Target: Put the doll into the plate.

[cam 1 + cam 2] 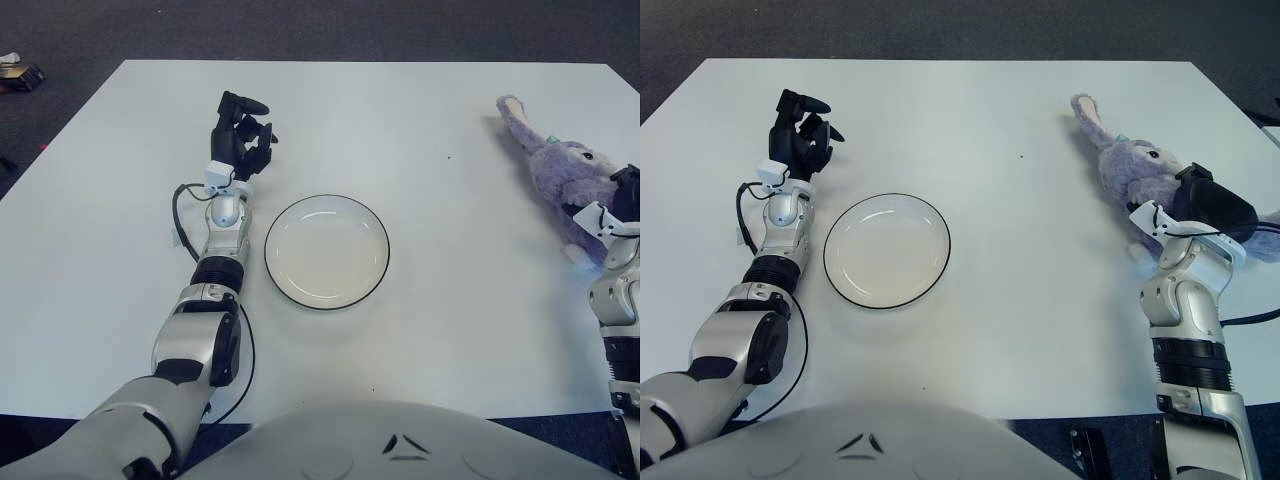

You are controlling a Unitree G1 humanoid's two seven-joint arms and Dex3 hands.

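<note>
On the white table (420, 330) there were 1 plate (327, 251) and 1 doll (1132, 173). The plate was white with a dark rim, it had nothing in it, and it lay near the middle of the table. The doll was a purple plush animal with long ears, and it lay far to the right of the plate, near the right edge of the table. Its long axis ran from the far left to the near right, with 1 ear pointing away from the robot and the body nearer to the robot.

The right hand (1210, 205) was on the body of the doll, but I could not tell if its fingers were closed around it. The left hand (240, 135) was just beyond the left side of the plate, with the fingers curled and holding nothing.

No writing or label could be read.
</note>
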